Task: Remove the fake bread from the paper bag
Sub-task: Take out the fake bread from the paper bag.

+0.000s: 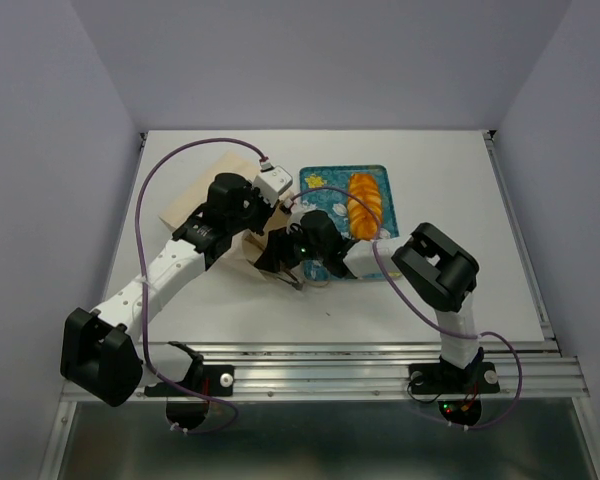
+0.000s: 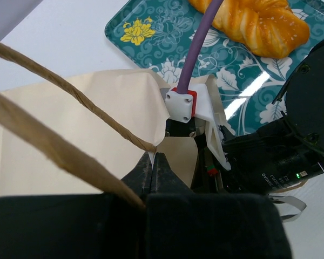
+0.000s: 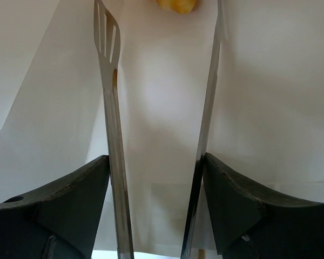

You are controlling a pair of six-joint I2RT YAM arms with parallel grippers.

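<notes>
The pale paper bag [image 1: 202, 192] lies on its side left of the tray, mouth toward the arms. My left gripper [image 2: 153, 156] is shut on the bag's [image 2: 70, 135] rim by a string handle [image 2: 70, 93], holding the mouth up. My right gripper [image 3: 156, 159] grips metal tongs [image 3: 110, 108] that reach inside the bag [image 3: 162, 97], their arms spread apart. A golden piece of fake bread [image 3: 176, 4] shows deep in the bag, between the tongs' far ends. A long ridged loaf [image 1: 365, 203] lies on the teal tray.
The teal floral tray [image 1: 320, 180] stands right of the bag, touching its mouth; in the left wrist view the tray [image 2: 167, 38] and loaf [image 2: 259, 24] lie just beyond the right arm's wrist [image 2: 291, 140]. Both wrists crowd together at the bag mouth.
</notes>
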